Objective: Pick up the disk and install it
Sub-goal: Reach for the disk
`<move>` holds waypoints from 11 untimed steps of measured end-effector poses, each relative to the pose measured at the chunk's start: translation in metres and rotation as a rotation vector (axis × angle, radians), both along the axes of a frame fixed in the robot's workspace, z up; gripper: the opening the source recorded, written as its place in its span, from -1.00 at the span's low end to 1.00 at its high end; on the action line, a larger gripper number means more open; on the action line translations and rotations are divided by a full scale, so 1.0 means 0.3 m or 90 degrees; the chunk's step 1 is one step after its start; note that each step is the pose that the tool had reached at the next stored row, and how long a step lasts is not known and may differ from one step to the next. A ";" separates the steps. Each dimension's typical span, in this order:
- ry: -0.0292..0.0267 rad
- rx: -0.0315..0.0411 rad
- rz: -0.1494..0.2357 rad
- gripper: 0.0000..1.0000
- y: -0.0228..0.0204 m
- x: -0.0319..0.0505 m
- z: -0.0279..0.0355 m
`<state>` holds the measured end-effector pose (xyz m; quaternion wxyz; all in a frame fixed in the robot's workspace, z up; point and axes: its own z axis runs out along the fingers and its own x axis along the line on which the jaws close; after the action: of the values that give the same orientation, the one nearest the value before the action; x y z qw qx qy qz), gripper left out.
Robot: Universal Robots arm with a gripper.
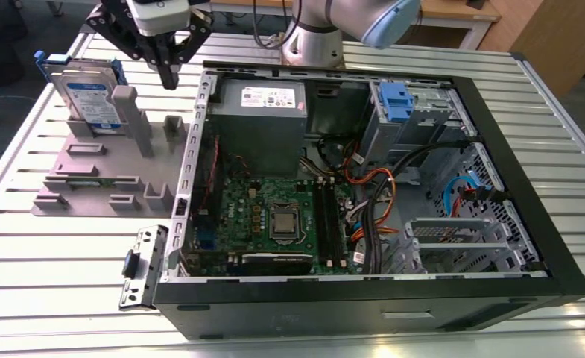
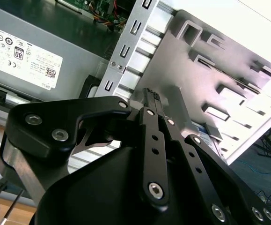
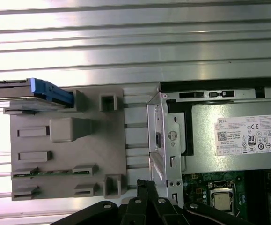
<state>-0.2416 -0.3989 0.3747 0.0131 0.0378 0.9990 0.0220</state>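
At the exterior view's left the disk (image 1: pixel 86 97) is standing on edge in the grey holder (image 1: pixel 89 175), a post hiding its right edge. Just beside it the gripper (image 1: pixel 168 74) is hanging with fingers pinched together, grasping nothing, its upper body cut off. Further right the open computer case (image 1: pixel 530 224) is lying flat

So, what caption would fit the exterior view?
Claw hovers near the disk standing upright in its grey holder, beside the open computer case.
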 end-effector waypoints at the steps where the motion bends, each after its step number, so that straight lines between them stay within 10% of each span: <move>1: 0.0000 0.0000 0.000 -0.80 0.000 -0.001 0.000; 11: 0.0000 0.0000 0.000 -0.80 0.000 -0.011 -0.002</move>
<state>-0.2449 -0.3989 0.3741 0.0131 0.0378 0.9990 0.0220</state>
